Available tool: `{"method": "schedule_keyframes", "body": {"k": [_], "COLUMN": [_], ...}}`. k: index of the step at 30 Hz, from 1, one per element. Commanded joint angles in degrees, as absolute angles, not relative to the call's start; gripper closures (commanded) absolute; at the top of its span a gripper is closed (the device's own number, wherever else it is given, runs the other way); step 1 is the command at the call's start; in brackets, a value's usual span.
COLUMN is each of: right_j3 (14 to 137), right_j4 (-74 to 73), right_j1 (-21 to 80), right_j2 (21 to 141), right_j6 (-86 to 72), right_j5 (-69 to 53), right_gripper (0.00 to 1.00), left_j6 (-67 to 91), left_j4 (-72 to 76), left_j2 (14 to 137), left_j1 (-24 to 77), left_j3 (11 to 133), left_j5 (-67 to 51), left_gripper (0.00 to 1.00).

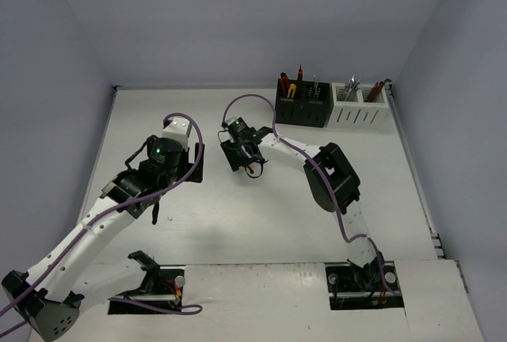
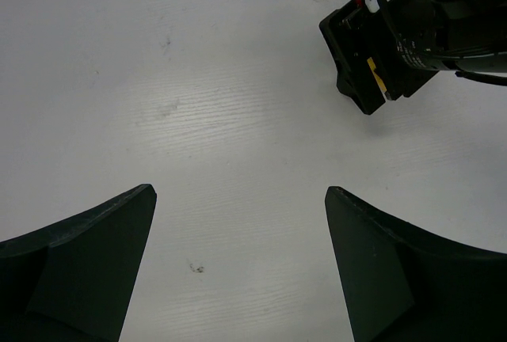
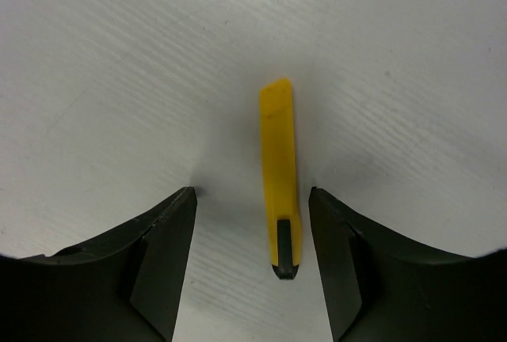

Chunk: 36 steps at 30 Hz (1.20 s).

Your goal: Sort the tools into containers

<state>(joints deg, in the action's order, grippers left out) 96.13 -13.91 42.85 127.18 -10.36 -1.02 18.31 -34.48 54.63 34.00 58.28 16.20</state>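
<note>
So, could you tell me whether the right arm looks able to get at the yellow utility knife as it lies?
Probably yes: the yellow utility knife lies flat on the bare table between the open jaws of the right gripper, closer to one side, with nothing covering it.

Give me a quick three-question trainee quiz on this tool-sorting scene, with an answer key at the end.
1. True or false: the left gripper holds a tool.
2. What lies between the fingers of the right gripper? A) a wrench B) a yellow utility knife C) nothing
3. Which stands farther to the right, the black container or the white container?
Key: 1 false, it is open over the table with nothing between its fingers; 2 B, the knife lies flat there with the jaws apart; 3 the white container.
</note>
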Motion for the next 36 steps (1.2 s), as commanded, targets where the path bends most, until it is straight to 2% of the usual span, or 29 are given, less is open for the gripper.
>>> {"method": "schedule_keyframes", "body": {"k": [1,7,15,24,30,36], "right_j3": [98.0,99.4,108.1,119.8,110.9,103.2], "right_j4": [-14.7,-15.1,-15.2,-11.9,7.1,24.8], "right_j1": [42.8,42.7,42.1,36.6,29.3,24.3], "right_j2": [129.6,131.2,129.9,121.8,113.2,113.7], "right_j6": [-10.4,-9.9,-8.2,-2.3,-0.4,5.4], "right_j5": [-0.6,-0.3,2.9,12.1,17.0,17.6], "right_gripper": [0.49,0.62,1.00,1.00,1.00,1.00], "left_j6": [19.0,18.8,18.4,18.4,18.5,18.1], "left_j4": [-34.5,-34.6,-34.6,-34.5,-34.4,-34.4], "left_j2": [53.3,53.3,54.8,53.9,53.0,51.7], "left_j1": [33.5,33.5,33.5,33.5,33.5,33.5], "left_j3": [58.6,58.6,60.1,60.6,60.4,59.5], "left_j5": [17.9,18.5,18.6,19.7,20.8,22.4], "left_gripper": [0.15,0.15,0.15,0.15,0.15,0.15]}}
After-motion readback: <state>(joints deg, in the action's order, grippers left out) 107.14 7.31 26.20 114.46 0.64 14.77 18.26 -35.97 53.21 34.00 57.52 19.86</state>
